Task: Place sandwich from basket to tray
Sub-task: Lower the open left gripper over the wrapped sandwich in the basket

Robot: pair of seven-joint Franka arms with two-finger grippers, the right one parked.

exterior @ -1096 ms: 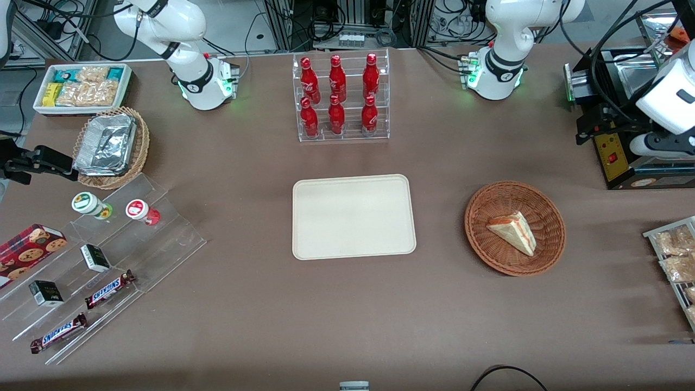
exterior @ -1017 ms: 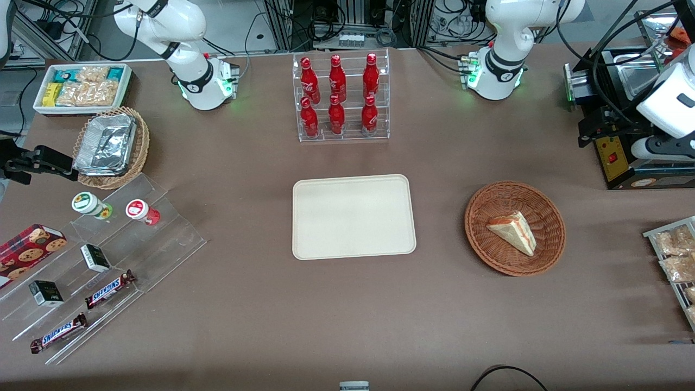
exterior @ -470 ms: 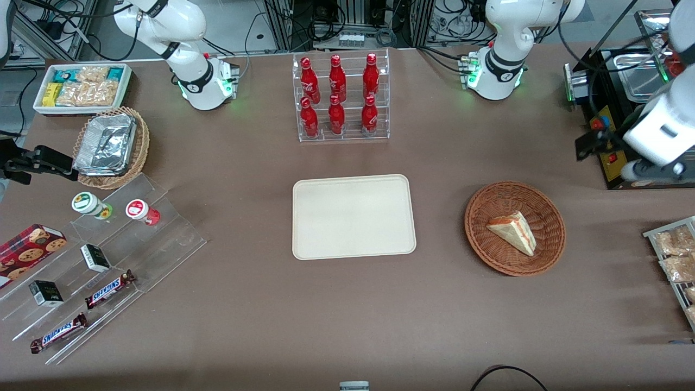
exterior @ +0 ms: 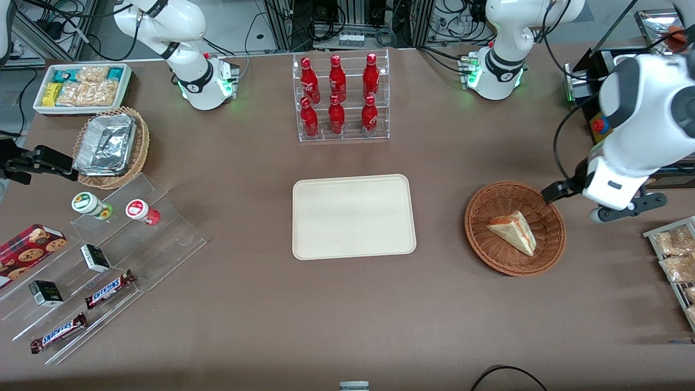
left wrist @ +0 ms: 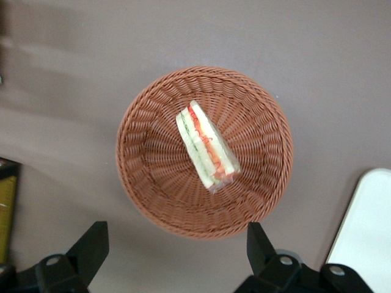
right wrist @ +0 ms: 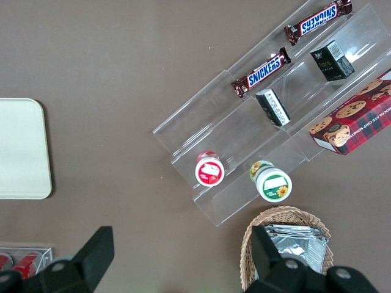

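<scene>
1. Sandwich lies in the basket, below the tool.
2. Tool hangs above the basket's rim, fingers spread apart, gripping nothing.
3. Tray lies on the desk, well apart from the tool.

Sandwich: one triangular wedge of pale bread with red-orange and green filling at its edge, apparently in clear wrap, lying on its side in the middle of the basket. Basket: round, shallow, reddish-brown wicker, upright on the table. Tray: flat cream-beige rectangle, rounded corners, low rim, beside the basket, not touching it.

The gripper hangs above the basket, fingers spread wide.
</scene>
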